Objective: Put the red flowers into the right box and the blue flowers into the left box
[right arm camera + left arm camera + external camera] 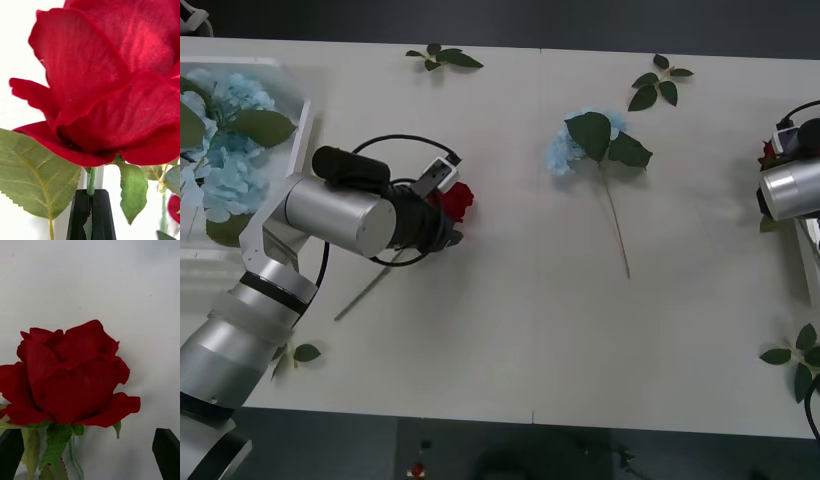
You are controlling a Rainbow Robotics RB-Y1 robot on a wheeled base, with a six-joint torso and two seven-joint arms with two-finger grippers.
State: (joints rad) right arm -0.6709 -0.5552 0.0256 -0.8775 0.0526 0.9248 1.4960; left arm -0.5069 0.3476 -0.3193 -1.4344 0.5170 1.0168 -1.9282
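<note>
— Where are the red flowers sitting?

— One red rose (458, 200) is lying on the white table (510, 330) left of centre, its thin stem (365, 295) running back under the left arm toward the near edge. The left gripper (90, 453) is hovering right at it, its black fingers (167, 452) spread wide at either side of the stem (75, 461), with the bloom (71, 375) just ahead and nothing being gripped. A second red rose (112, 82) is being held by the right gripper (91, 213) at the table's far right edge; those black fingers (103, 217) are pinched together on its green stem (91, 182), just below the bloom.

— And the blue flowers?

— One blue hydrangea (565, 150) is lying loose near the middle, big dark leaves (608, 140) over it, its stem (618, 235) pointing toward the near edge. More blue hydrangeas (225, 150) are already resting in the left box (295, 85) at the far left corner.

— The right box?

— Just a white rim (810, 255) is peeking in under the right arm. Loose leaf sprigs (445, 57) are lying scattered along the far edge and near both front corners.
</note>
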